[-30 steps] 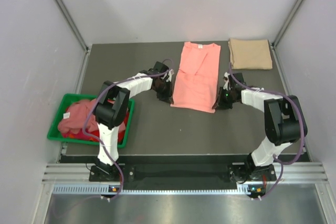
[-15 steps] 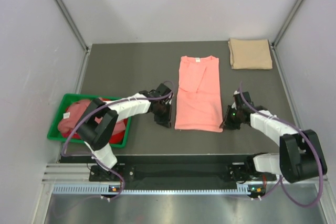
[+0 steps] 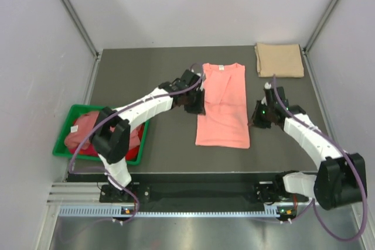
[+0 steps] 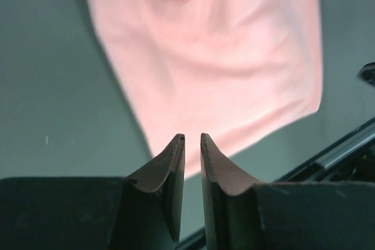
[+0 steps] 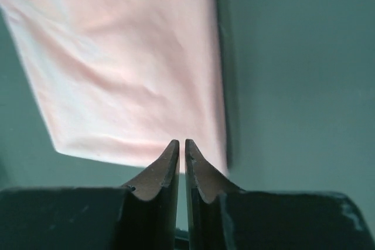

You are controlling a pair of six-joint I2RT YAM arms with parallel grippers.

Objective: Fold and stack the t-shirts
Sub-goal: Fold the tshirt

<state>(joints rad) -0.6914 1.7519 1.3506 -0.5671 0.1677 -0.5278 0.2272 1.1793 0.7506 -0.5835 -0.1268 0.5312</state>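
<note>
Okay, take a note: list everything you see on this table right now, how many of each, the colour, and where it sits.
t-shirt: one, salmon-pink, spread flat mid-table between the two arms
folded shirt: one, tan, far right corner of the table
bin: one, green, near left edge of the table
heap of shirts: count unclear, pink and red, inside the bin
table: one, dark grey, enclosed by pale walls
left gripper: one, black fingers, at the t-shirt's left edge, jaws slightly apart, holding nothing
right gripper: one, black fingers, at the t-shirt's right edge, jaws almost together, holding nothing
</note>
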